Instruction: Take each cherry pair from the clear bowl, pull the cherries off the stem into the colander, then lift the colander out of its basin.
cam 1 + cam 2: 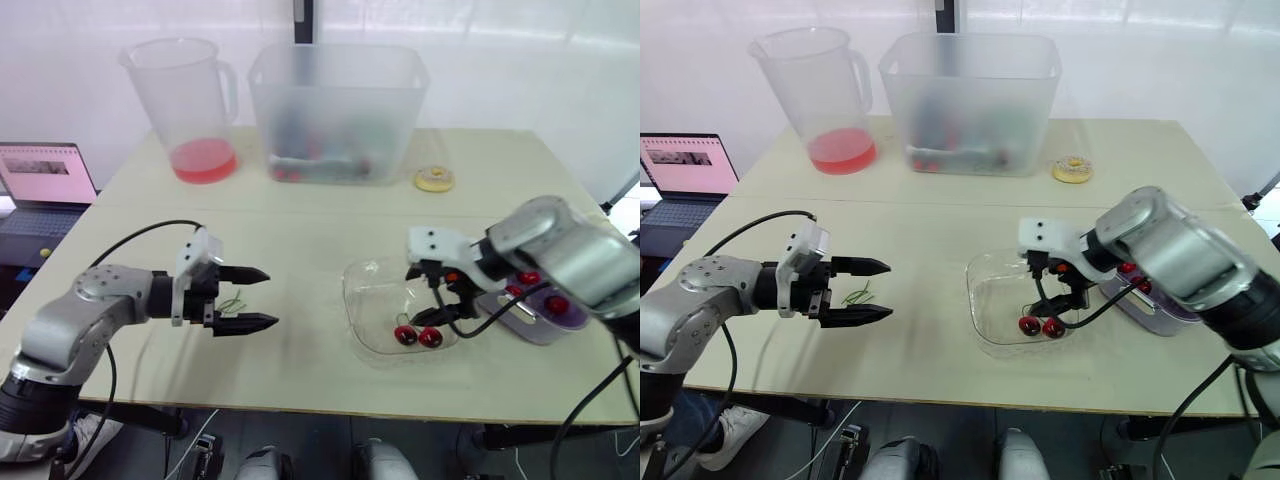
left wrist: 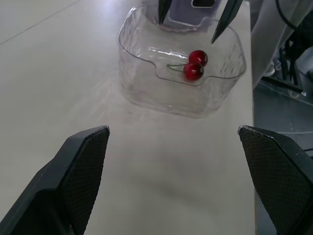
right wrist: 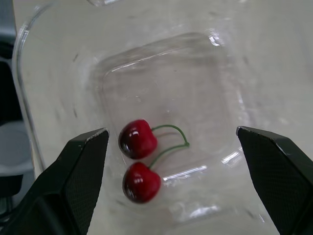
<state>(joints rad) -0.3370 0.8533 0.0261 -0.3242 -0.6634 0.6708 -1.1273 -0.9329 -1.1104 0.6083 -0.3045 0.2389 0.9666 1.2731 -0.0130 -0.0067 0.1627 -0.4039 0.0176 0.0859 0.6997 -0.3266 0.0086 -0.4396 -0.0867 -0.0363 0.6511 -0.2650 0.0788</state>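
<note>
Cherry pair (image 3: 138, 139) laid in the clear bowl (image 1: 362, 300) near the tabletop's (image 1: 320, 230) front edge, right jaws held wide open just above it, left jaws spread open toward the front-left corner, loose green stems (image 1: 232, 301) seen beside them

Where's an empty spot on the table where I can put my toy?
The bare middle, between the frosted tub and the clear bowl, is best. There's also room between the left claw and the bowl. It's crowded where the right claw hangs over the bowl beside the colander.
</note>
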